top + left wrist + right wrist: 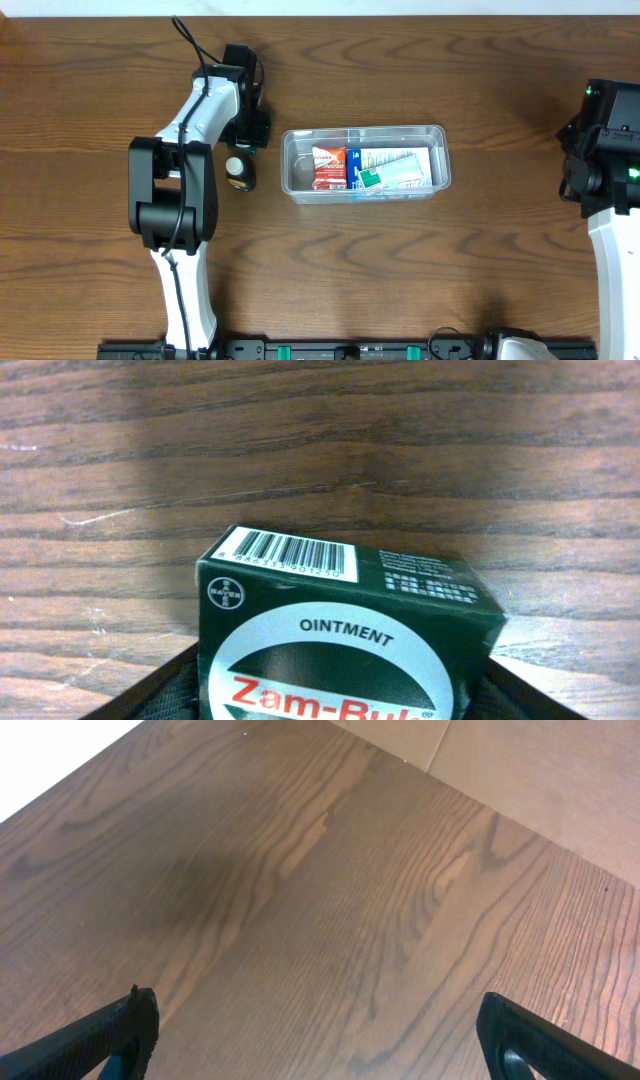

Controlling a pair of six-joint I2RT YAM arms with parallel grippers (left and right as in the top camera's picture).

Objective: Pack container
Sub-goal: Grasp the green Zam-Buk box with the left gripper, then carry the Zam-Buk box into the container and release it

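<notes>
The container [366, 130] is a clear plastic tub in the middle of the table. It holds a red packet [328, 166], a blue and white box [398, 165] and a small green item [372, 180]. My left gripper [243, 150] is just left of the tub, closing on a dark green Zam-Buk ointment box [238, 172]. In the left wrist view the box [340, 630] fills the space between the fingers, low over the wood. My right gripper [320, 1040] is open and empty at the far right, over bare table.
The table is dark wood. The right wrist view shows the table's edge and a paler floor [560, 780] beyond it. The left arm's body [172, 190] stands left of the tub.
</notes>
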